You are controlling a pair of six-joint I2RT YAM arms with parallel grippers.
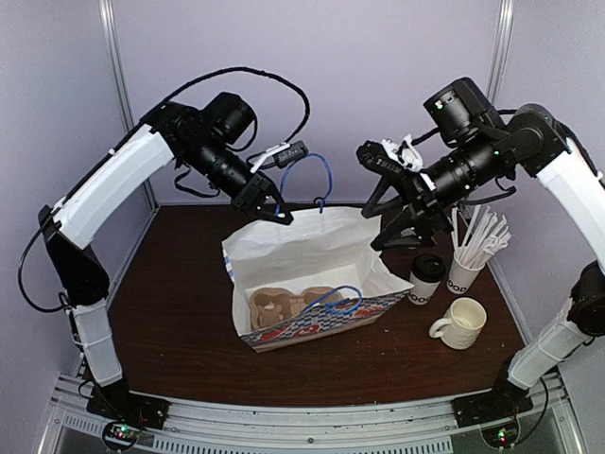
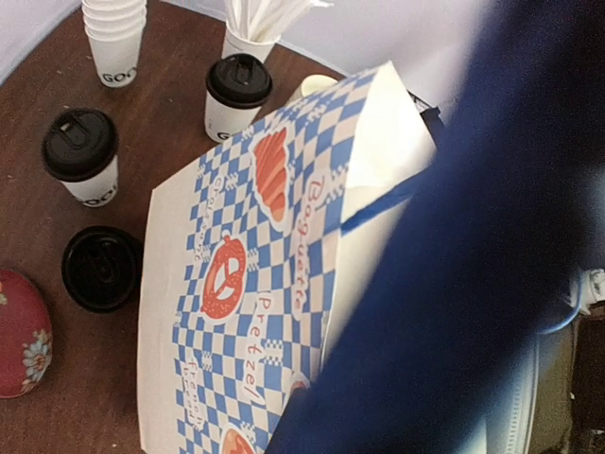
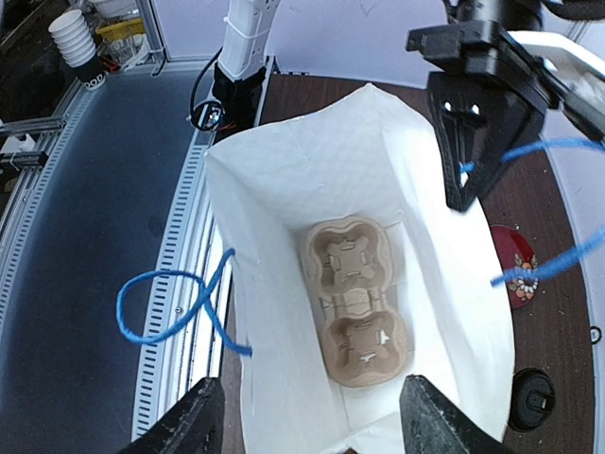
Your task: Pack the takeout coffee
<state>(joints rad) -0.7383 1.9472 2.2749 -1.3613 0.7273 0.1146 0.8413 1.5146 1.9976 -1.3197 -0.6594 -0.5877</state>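
Pale lilac walls close in a dark brown bench. The largest thing on it is a white paper bag, blue-checked with red bakery drawings on the outside, standing open-mouthed between the two arms.

The left end effector sits at the bag's far rim. Its fingertips are pinched together on the far handle, a blue cord that loops up just beside it. About a third of the left wrist view is filled by that cord, blurred. The right end effector hovers over the bag's mouth, its fingers spread wide, holding and touching nothing. The near handle droops over the bag's front rim, below this end effector.

Straight beneath the right end effector, flat on the bag's floor, lies the brown pulp carrier, with both cup wells in plain view.

Outside the bag, below and to the right of the right end effector, a lidded cup lettered "GOOD" stands on the bench. Just beside it is a cup of white sticks, with a cream mug nearer the arm bases.

From the left end effector, across the bag's printed side, stands a second lidded cup. A stack of lidless cups lies beyond it. A loose black lid lies flat just beside the bag.
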